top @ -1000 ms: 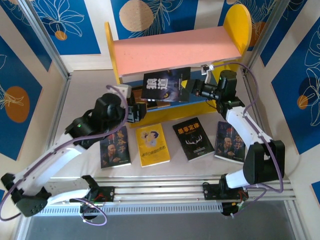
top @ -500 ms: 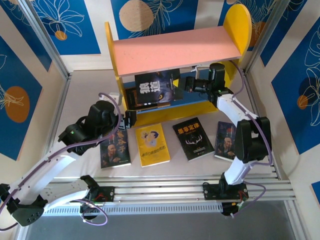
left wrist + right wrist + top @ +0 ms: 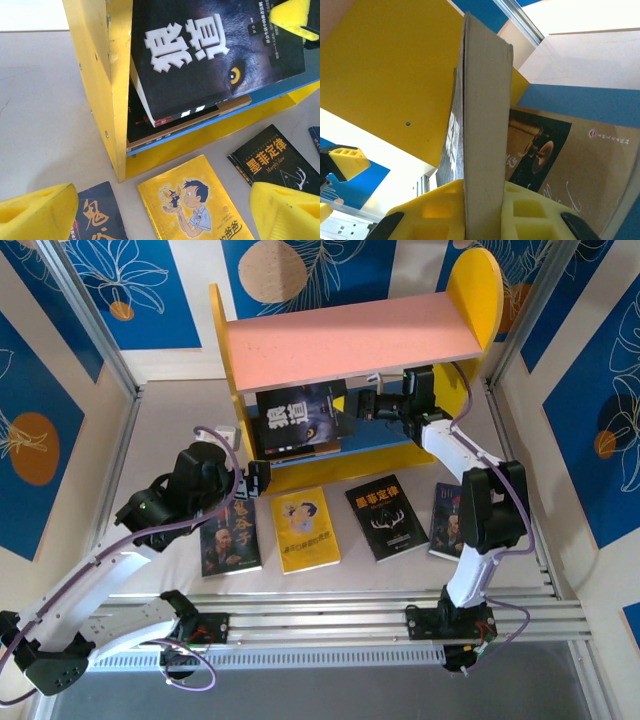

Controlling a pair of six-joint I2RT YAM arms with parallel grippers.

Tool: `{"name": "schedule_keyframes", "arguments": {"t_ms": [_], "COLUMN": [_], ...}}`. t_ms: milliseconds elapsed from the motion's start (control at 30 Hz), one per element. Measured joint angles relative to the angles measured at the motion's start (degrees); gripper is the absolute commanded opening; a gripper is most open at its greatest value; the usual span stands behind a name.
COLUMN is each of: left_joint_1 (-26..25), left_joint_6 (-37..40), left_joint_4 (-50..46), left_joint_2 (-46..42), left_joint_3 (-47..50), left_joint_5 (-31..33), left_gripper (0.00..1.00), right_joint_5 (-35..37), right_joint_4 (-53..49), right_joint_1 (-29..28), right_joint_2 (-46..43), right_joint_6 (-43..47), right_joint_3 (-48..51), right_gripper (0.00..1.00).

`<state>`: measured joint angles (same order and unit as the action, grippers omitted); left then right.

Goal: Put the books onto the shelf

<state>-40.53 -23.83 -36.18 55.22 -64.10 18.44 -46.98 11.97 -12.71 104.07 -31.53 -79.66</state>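
Top external view, with both wrist views. The shelf (image 3: pixel 476 285) stands at the far side of the tabletop (image 3: pixel 170 440), its pink upper board (image 3: pixel 350 340) above its blue lower board (image 3: pixel 375 438).

The right end effector (image 3: pixel 362 405) reaches in from the right under the pink board. Its yellow fingers (image 3: pixel 525 207) are clamped together on the right edge of the wolf book (image 3: pixel 300 418). The right wrist view shows the page edge (image 3: pixel 485 125) pinched upright between them. The wolf book sits in the lower compartment, tilted, with its cover facing near. Its left edge lies close to the shelf's straight yellow side (image 3: pixel 100 75), and its lower left corner appears to rest on a flat volume (image 3: pixel 200 114) lying on the blue board.

The left end effector (image 3: pixel 255 478) hangs near the shelf's left front corner. Its fingers (image 3: pixel 37 215) are spread wide apart with nothing between them.

Four books lie flat in a row on the tabletop near the shelf, each separate from its neighbours:
- the left portrait book (image 3: pixel 230 532)
- the yellow book (image 3: pixel 306 530) with a cartoon boy
- the antler book (image 3: pixel 387 517)
- the right portrait book (image 3: pixel 448 520), partly hidden by the right arm (image 3: pixel 485 510)
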Motion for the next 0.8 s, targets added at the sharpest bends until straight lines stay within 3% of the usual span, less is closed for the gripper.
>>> {"name": "schedule_keyframes", "arguments": {"t_ms": [800], "left_joint_1": [1.1], "left_joint_6": [0.0], "left_joint_4": [0.2], "left_joint_2": [0.9], "left_joint_3": [0.0], "left_joint_5": [-0.3], "left_gripper": [0.89], "right_joint_5": [0.1], "right_joint_4": [-0.5], "right_joint_1": [-2.4], "right_joint_2": [4.2], "right_joint_6": [0.5], "right_joint_3": [-0.9], "right_gripper": [0.00]}}
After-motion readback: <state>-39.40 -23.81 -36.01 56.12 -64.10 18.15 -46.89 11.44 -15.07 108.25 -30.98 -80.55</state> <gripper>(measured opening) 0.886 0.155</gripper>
